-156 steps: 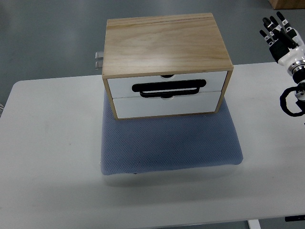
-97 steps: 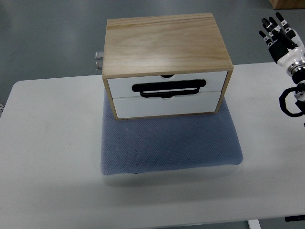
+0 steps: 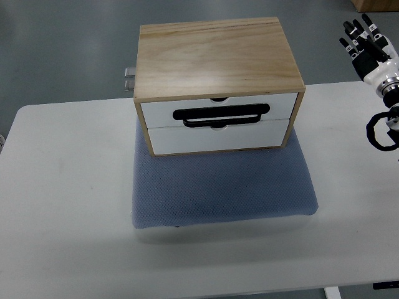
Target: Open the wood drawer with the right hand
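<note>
A: Start with the biggest thing. What is under it all?

B: The table [image 3: 68, 187], white, running out to the left of and below the right robot hand [image 3: 365, 42], which is up at the picture's right edge, past the table's far corner.

A: And on the table?

B: A blue-grey mat [image 3: 224, 187], lying left of and nearer the camera than the robot hand. On the mat's far part stands the wood drawer box [image 3: 215, 59], well apart from the robot hand, to its left.

A: Are the drawers shut?

B: Both white fronts look flush with the frame, so I judge the task not yet begun. The upper drawer [image 3: 218, 106] carries a black handle [image 3: 221, 115]; the lower drawer [image 3: 218, 138] sits just beneath it.

A: Which way does the handle run?

B: Its long axis runs left to right across the front, which faces the camera. So the robot hand would likely have to travel left and toward the camera, come in front of the box, and hook the bar crosswise before pulling toward the robot.

A: State of the robot hand?

B: Released: the black fingers [image 3: 358, 31] are stretched out and spread, pointing away, grasping nothing.

A: The other arm?

B: No left hand shows. The right is the only one near.
</note>
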You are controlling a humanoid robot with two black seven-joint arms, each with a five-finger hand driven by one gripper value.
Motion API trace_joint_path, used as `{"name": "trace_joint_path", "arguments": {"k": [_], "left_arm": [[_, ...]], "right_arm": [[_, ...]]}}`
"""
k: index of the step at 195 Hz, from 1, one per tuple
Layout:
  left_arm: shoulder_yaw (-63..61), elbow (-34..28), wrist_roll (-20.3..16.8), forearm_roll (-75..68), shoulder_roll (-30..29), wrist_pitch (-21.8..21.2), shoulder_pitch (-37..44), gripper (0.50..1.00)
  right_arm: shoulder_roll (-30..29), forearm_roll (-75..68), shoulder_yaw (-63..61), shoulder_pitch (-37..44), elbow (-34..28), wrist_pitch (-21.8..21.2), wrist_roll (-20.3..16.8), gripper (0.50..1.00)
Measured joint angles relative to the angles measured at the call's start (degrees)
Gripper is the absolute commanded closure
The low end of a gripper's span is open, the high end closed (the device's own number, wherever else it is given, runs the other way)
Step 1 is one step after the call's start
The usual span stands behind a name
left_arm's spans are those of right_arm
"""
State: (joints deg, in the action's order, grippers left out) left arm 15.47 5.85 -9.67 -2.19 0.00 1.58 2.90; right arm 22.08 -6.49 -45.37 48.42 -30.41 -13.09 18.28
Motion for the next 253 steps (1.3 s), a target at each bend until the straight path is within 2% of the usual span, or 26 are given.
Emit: {"name": "trace_joint_path", "arguments": {"k": [126, 194, 225, 253], "left_arm": [[0.0, 0.0, 0.0, 0.0, 0.0, 0.0, 0.0, 0.500], [0.0, 0.0, 0.0, 0.0, 0.0, 0.0, 0.0, 0.500], [0.0, 0.0, 0.0, 0.0, 0.0, 0.0, 0.0, 0.500], [0.0, 0.0, 0.0, 0.0, 0.0, 0.0, 0.0, 0.500]], "right_arm": [[-0.1, 0.3, 0.2, 1.0, 0.2, 0.1, 0.0, 0.556], [1.8, 0.5, 1.4, 1.9, -0.3, -0.1, -0.1, 0.556], [4.5, 0.9, 3.0, 2.6, -0.7, 0.3, -0.1, 0.556], [8.5, 1.2, 12.4, 7.1, -0.8, 0.4, -0.2, 0.556]]}}
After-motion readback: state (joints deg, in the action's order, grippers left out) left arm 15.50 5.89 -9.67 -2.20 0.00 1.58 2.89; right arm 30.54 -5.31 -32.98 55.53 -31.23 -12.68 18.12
